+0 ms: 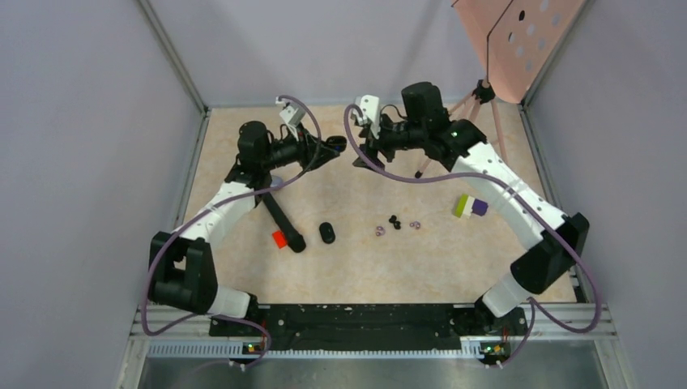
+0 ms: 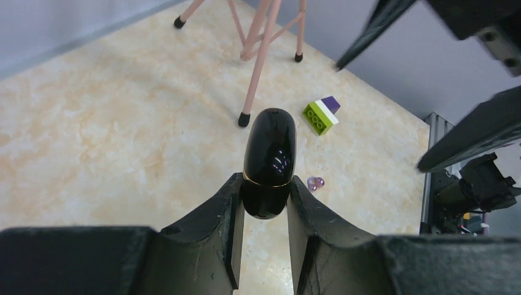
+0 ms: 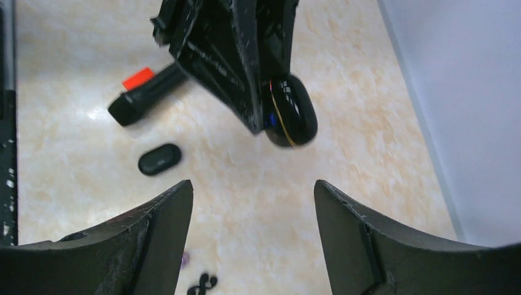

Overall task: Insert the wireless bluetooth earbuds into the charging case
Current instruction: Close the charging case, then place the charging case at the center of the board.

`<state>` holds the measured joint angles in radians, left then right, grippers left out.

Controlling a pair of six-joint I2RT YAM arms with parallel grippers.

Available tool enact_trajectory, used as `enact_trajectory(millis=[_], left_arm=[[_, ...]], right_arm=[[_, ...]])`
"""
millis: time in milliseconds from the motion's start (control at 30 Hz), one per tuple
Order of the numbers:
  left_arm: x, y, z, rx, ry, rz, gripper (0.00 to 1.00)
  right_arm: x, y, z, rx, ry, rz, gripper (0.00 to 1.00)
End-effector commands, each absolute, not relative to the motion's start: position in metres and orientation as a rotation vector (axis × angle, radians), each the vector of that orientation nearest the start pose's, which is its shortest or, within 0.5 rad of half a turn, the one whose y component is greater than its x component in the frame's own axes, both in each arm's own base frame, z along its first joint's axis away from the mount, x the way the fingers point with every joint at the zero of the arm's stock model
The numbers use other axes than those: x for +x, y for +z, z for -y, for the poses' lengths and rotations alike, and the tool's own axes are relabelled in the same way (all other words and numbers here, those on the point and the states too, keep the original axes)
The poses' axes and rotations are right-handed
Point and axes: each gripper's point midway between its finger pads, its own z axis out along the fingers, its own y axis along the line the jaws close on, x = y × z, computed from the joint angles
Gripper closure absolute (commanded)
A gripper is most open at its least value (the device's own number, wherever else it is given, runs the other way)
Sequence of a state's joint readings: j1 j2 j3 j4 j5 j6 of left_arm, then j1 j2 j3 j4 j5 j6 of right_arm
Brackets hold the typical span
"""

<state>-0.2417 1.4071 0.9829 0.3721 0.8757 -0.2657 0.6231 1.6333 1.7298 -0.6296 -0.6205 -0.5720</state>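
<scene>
– Earbuds [image 1: 396, 222] first: where do they lie?
– Loose on the table [image 1: 364, 271], black and pale purple, at about five o'clock from both grippers. None is in a case yet.
– And farther back?
– The left gripper [image 2: 265, 184] is clamped on the black charging case [image 2: 268, 147] and holds it aloft, lid seemingly closed. At its three o'clock the right gripper [image 3: 252, 190] gapes wide, empty. Opening the case and inserting every earbud remain.

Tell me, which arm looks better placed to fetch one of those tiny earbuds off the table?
The right: the right gripper is open and empty, while the left gripper is shut on the black charging case. The earbuds lie loose on the table.
</scene>
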Motion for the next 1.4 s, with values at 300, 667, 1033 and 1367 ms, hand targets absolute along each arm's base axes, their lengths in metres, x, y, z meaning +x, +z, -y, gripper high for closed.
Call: enact_trajectory(millis=[300,667,1033,1367], left_arm=[[0.375,0.144,0.239,0.352,-1.169,-2.106,0.97],[0.378,0.064,0.269,0.263,-1.157,-2.358,0.92],[0.386,0.039,0.249,0.167,-0.920,-2.482,0.01],[0.368,0.092,0.205,0.419,-0.623,-2.564,0.01]], right_arm=[[0.323,0.203,-0.215,-1.120,0.439,-1.970,0.28],[0.308,0.146,-0.178,-0.936,0.387,-2.220,0.28],[0.324,0.149,-0.169,-0.880,0.384,-2.248,0.28],[0.343,0.154,-0.177,-0.877,0.395,-2.209,0.25]])
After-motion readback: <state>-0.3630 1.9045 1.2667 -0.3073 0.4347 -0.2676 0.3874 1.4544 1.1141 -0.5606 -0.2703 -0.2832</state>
